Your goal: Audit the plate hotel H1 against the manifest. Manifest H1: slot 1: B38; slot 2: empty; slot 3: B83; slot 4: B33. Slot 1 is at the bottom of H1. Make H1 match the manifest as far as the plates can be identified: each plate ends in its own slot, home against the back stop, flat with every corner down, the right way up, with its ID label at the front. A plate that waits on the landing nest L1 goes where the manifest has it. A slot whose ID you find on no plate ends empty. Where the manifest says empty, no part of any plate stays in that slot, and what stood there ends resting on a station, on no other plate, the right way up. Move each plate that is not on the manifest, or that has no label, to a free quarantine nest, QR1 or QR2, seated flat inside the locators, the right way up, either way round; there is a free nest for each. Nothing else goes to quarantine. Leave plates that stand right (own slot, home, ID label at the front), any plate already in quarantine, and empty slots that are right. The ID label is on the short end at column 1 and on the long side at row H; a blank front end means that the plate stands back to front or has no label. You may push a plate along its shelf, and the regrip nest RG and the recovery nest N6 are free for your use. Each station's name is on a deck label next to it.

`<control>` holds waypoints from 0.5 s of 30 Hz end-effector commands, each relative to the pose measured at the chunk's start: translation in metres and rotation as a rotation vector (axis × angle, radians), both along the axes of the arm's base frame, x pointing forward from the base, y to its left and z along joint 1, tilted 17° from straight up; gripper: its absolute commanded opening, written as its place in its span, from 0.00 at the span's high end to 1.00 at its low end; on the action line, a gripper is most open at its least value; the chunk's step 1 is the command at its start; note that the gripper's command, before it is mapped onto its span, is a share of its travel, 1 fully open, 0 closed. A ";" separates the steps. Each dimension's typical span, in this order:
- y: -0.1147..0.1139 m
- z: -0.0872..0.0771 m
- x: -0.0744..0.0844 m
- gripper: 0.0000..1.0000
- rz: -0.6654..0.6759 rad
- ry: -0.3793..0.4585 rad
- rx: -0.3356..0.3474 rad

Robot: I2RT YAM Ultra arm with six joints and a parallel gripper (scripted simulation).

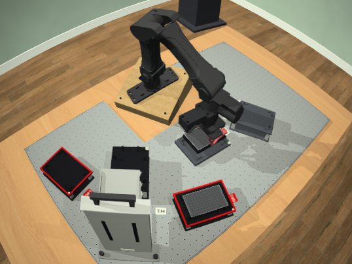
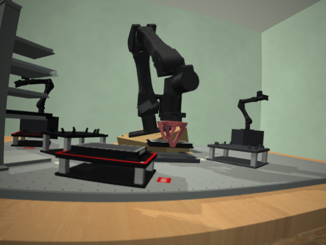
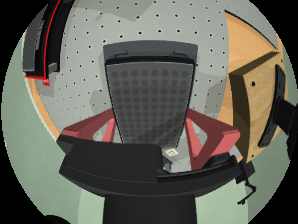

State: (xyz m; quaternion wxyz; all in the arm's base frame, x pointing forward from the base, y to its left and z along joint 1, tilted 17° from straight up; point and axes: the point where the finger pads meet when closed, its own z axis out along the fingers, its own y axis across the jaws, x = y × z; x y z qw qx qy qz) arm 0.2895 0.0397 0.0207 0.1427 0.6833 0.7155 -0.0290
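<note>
My gripper is shut on a grey well plate, its red fingers on the plate's two long sides, as the wrist view shows. The plate hangs level, just over a dark nest in the middle of the deck; from the side the plate sits close above the nest slab, with the gripper over it. I cannot read a label on it. The hotel H1 stands at the front left, and its shelves show edge-on.
A red-edged quarantine nest at the front right holds another grey plate. A second red-edged nest at the left is empty. A raised dark nest stands right of the gripper, and a black nest behind the hotel. The arm's wooden base is close behind.
</note>
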 end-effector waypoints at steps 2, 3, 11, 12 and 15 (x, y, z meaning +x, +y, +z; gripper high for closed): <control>0.000 0.000 0.001 0.14 0.004 -0.006 0.001; 0.000 -0.001 0.002 0.14 0.004 -0.006 0.001; -0.001 -0.006 0.003 0.14 0.004 -0.006 0.001; -0.001 -0.006 0.003 0.14 0.004 -0.006 0.001; -0.001 -0.007 0.003 0.14 0.004 -0.006 0.001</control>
